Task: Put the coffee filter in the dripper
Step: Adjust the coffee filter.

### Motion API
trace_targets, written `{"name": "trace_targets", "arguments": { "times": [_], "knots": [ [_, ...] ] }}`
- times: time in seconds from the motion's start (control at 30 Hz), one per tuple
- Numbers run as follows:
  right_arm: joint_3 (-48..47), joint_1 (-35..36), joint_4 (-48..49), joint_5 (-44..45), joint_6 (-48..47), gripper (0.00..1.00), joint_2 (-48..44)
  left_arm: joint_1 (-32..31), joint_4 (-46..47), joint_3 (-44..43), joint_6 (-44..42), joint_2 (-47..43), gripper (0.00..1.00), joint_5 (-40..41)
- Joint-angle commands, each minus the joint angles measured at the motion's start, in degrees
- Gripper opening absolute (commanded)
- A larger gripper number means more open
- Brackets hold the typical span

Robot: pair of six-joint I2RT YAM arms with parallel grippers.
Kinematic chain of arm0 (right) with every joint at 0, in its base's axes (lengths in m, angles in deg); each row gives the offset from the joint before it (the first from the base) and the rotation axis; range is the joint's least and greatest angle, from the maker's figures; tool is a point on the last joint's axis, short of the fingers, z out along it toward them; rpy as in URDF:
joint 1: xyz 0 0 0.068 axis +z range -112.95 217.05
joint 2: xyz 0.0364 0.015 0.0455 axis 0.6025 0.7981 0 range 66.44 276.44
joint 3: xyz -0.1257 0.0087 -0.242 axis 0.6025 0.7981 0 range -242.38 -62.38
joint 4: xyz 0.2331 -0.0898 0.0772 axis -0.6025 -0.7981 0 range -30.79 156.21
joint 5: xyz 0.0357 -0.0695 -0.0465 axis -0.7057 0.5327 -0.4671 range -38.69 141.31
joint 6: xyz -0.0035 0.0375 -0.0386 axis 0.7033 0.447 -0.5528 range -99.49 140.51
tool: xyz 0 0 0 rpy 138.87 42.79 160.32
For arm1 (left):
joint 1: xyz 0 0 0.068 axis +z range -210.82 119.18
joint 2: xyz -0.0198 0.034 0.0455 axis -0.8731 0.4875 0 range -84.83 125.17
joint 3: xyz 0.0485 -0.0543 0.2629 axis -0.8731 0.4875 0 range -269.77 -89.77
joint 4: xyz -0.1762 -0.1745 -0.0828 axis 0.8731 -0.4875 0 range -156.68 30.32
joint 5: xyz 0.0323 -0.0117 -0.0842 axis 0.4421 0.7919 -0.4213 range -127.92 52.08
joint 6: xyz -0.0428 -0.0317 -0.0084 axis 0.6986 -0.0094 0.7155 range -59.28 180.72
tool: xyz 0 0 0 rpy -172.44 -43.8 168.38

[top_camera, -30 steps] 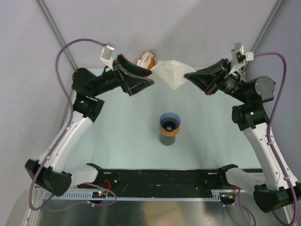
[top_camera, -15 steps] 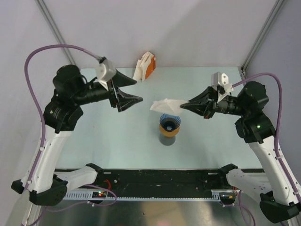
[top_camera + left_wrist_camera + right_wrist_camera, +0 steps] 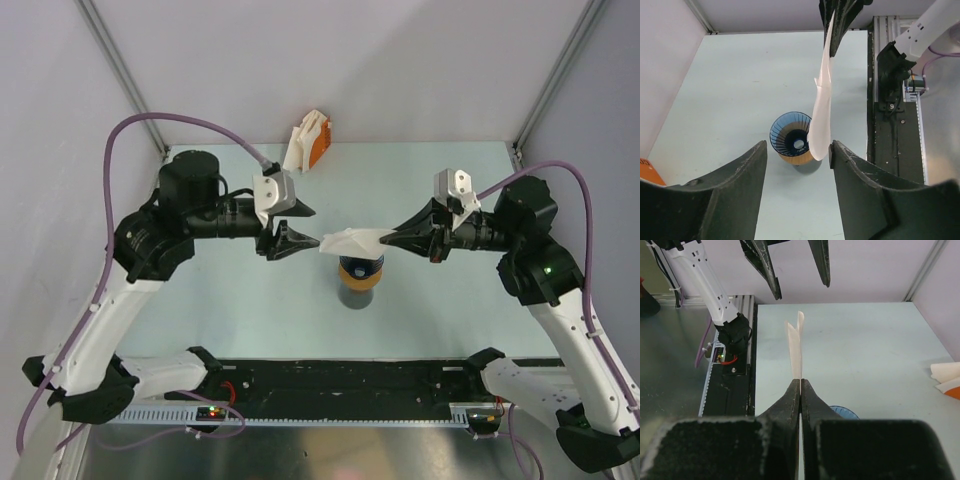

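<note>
The coffee filter (image 3: 350,240) is a folded white paper, held in the air well above the dripper (image 3: 360,268). My right gripper (image 3: 387,239) is shut on its right edge. The blue ribbed dripper sits on an orange ring atop a dark grey cup, and the filter hides part of it. My left gripper (image 3: 308,228) is open at the filter's free left end. In the left wrist view the filter (image 3: 822,105) hangs edge-on beside the right finger (image 3: 840,155), with the dripper (image 3: 790,136) below. In the right wrist view the gripper (image 3: 800,382) pinches the filter (image 3: 796,347).
A white and orange filter holder (image 3: 310,142) stands at the back edge of the table, and shows at the right edge of the right wrist view (image 3: 946,376). The black base rail (image 3: 350,380) runs along the near edge. Metal frame posts rise at both back corners.
Both arms have swung in from the back toward the centre. The right gripper has brought the filter over the dripper. The left gripper's jaws have narrowed and reached the filter's free end.
</note>
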Motion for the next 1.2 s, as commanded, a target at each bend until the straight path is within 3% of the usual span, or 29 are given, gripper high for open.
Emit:
{"name": "trace_targets", "arguments": {
  "times": [0.0, 0.53, 0.87, 0.97, 1.03, 1.1, 1.17],
  "knots": [
    [-2.1, 1.0, 0.0, 0.0, -1.3, 0.0, -0.4, -2.2, -0.4, -0.6, -3.6, 0.4, 0.58, 1.8],
    [-2.4, 4.2, 0.5, 0.7, -1.2, 0.0, 0.5, -6.9, -0.4, -0.2, -5.3, 2.7, 0.39, 3.0],
    [-4.3, 5.4, 0.4, -0.2, -0.4, 0.0, 3.6, -9.9, -0.4, 1.6, -5.6, 3.7, 0.36, 0.0],
    [-4.5, 6.0, 0.6, -0.2, -0.7, 0.0, 4.0, -10.3, -0.4, 1.7, -4.6, 4.5, 0.28, -0.3],
    [-4.9, 6.2, 0.2, 0.5, -0.5, 0.06, 4.1, -10.2, -0.4, 1.5, -3.0, 4.9, 0.13, -0.2],
    [-6.0, 5.9, -2.0, 2.9, -0.8, 0.22, 4.1, -9.2, 0.2, 1.1, 0.1, 5.4, 0.04, -0.3],
    [-7.0, 4.5, -4.7, 5.6, -0.7, 0.41, 3.8, -7.2, 2.1, 0.3, 5.3, 5.8, 0.01, -1.3]
  ]
}}
